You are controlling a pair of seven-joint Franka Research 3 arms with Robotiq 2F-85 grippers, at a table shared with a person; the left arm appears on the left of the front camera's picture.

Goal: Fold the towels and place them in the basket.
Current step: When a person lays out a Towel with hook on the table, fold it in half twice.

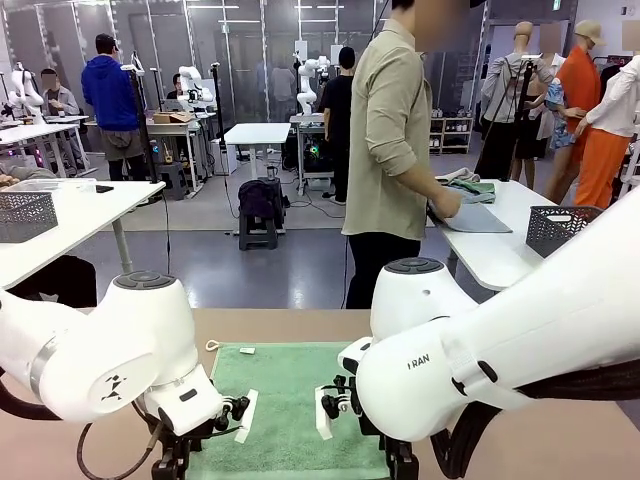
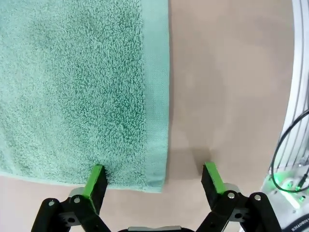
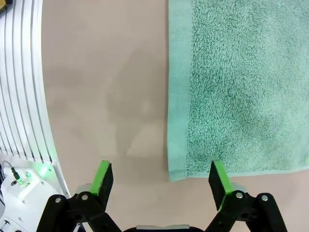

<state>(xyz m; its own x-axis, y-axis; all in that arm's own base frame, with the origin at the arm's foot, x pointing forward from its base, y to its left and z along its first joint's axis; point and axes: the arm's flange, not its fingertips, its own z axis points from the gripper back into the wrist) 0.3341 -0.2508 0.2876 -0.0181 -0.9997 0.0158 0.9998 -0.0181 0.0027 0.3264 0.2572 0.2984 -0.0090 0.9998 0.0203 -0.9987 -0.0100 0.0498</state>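
Tan counter, green towel flat: my left end effector and right end effector, both spread, should pinch the lower-frame corners squarely, together.

Tan table, person in olive shirt

Lighting, front view: you get bright, even overhead room light, no harsh glare, weak shadows.
Wrist views: the towel pile reads sharp. Soft grey shadows lie mid-frame on the table, and dim patches sit on the cloth.
Distortion: the metal rails bow along the right edge in the left wrist view and the left edge in the right wrist view.
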